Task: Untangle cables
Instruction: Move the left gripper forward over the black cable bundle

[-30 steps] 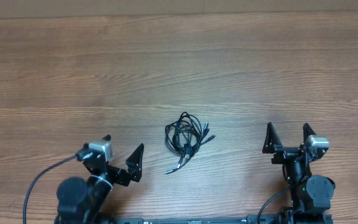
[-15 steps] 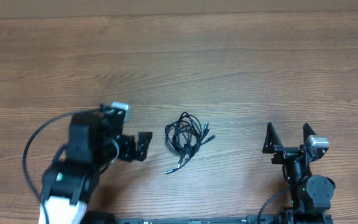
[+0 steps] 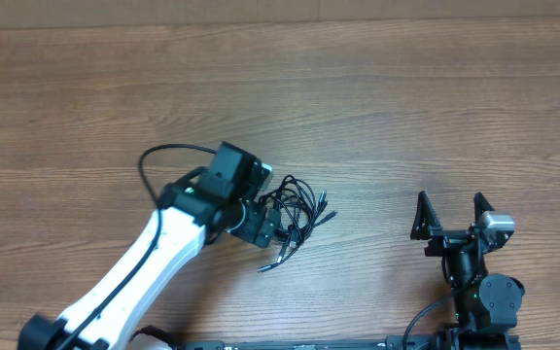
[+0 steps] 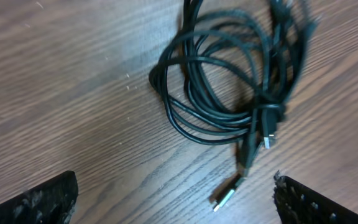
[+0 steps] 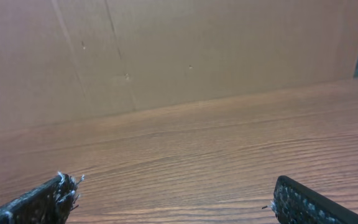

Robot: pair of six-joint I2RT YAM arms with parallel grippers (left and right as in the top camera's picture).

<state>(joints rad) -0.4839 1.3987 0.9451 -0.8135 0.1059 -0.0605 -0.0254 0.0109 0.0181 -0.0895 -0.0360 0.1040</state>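
The cables (image 3: 297, 208) are thin black cords bunched in a small coil on the wooden table (image 3: 377, 107), with one plug end trailing toward the front (image 3: 269, 264). My left gripper (image 3: 263, 222) is open and sits over the coil's left side. In the left wrist view the coil (image 4: 229, 81) lies just ahead of the gripper (image 4: 176, 208), and a silver plug tip (image 4: 225, 197) lies between the wide-spread fingers (image 4: 45, 199). My right gripper (image 3: 450, 214) is open and empty at the front right, away from the cables, which do not show in its wrist view (image 5: 179, 199).
A brown cardboard wall (image 5: 179, 56) stands along the table's far edge. The left arm's white link (image 3: 134, 272) crosses the front left of the table, with its thick black wire (image 3: 154, 160) looping above it.
My left arm has swung from its rest at the front left out to the right and forward, bringing its open gripper to the cable coil. The right arm and the cables have not moved.
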